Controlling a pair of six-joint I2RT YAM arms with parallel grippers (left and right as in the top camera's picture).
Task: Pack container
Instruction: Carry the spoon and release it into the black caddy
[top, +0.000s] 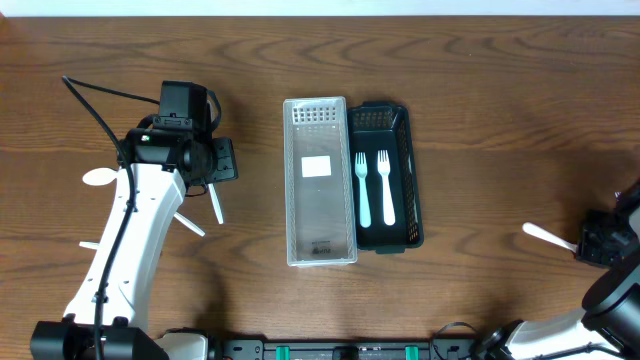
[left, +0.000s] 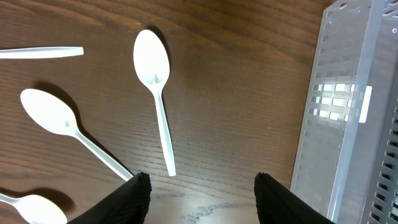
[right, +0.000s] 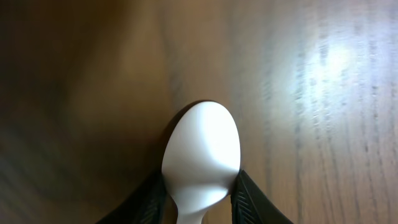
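**Left gripper** (left: 202, 200): jaws part open, nothing between them and nothing touched. It hangs over bare wood, with the handle tip of the nearest spoon (left: 153, 63) just at 11 o'clock of the gap.

**Right gripper** (right: 200, 210): fingers (right: 148, 200) closed to a narrow gap on the held spoon (right: 202, 155). They pinch it by the sides of the bowl, and the bowl points to 12 o'clock in the right wrist view.

**Black slotted basket** (top: 404, 130): at table centre. It contains two pale green forks (top: 362, 190), parallel, with tines toward 12 o'clock.

**Clear tray** (top: 320, 215): touches the basket's 9 o'clock side.

**Loose spoons** (left: 48, 114): white, scattered at 9 o'clock of the tray, well apart from the basket.

**Table** (top: 500, 90): dark wood grain.
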